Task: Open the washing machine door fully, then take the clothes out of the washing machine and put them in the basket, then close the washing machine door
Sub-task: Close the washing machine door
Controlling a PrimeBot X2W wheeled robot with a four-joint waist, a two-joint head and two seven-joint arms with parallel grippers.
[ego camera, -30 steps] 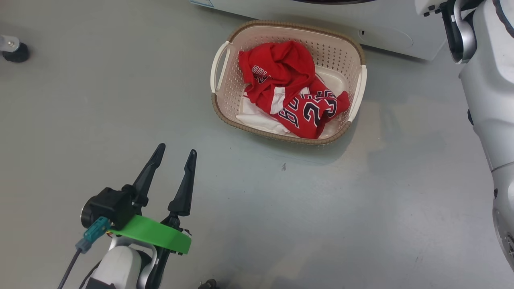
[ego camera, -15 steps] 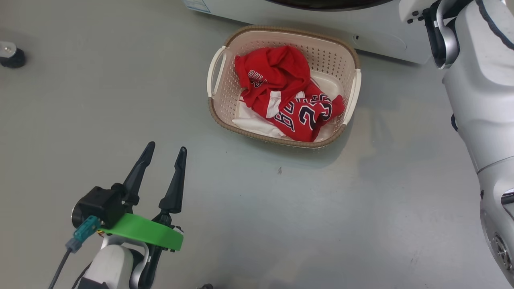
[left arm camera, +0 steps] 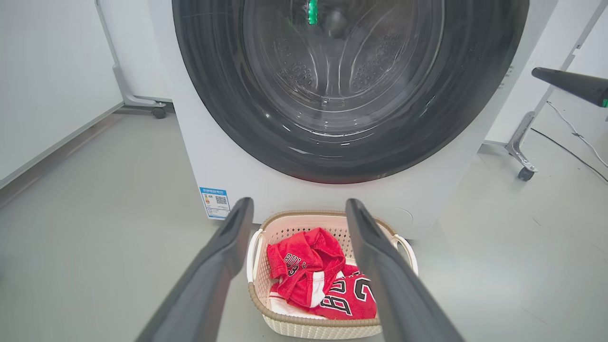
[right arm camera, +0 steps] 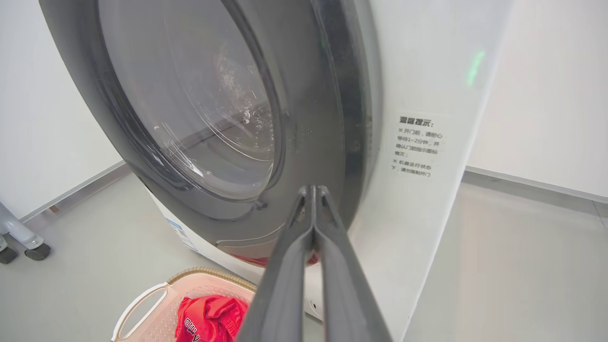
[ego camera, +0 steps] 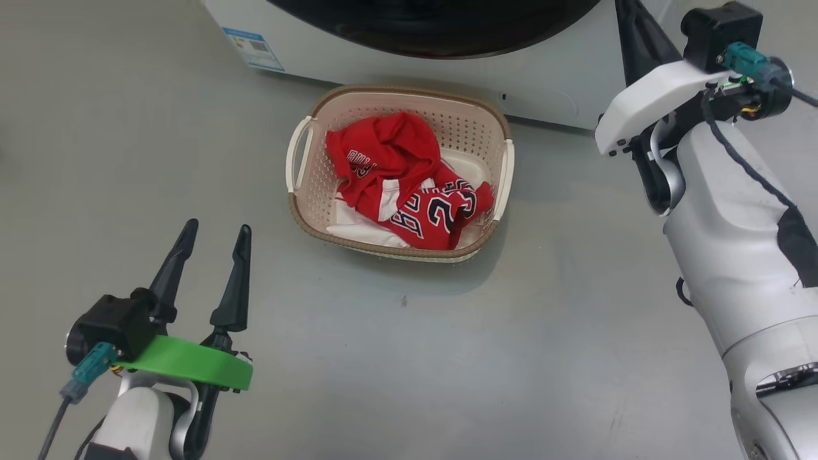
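Note:
The cream basket (ego camera: 396, 253) stands on the floor just before the white washing machine (ego camera: 549, 83), with the red clothes (ego camera: 396, 172) crumpled inside it. The washing machine door (left arm camera: 351, 156) lies flat against the machine's front, its black rim and glass bowl facing me. My left gripper (ego camera: 217, 227) hovers open and empty at the lower left, pointing at the basket (left arm camera: 308, 327). My right gripper (right arm camera: 313, 189) is shut on nothing, its tips close to the right side of the door's rim (right arm camera: 332, 142). In the head view the right gripper (ego camera: 629, 19) rises at the upper right.
A blue sticker (ego camera: 252, 48) marks the machine's lower left corner and a black text label (right arm camera: 418, 147) its right side. Wheeled frame legs (left arm camera: 525, 173) stand on both sides of the machine, with a cable (left arm camera: 570, 147) on the floor at the right.
The head camera has tilted up, so more of the machine shows. My right arm has swung its shut gripper into the upper right of the head view. The left gripper stays open.

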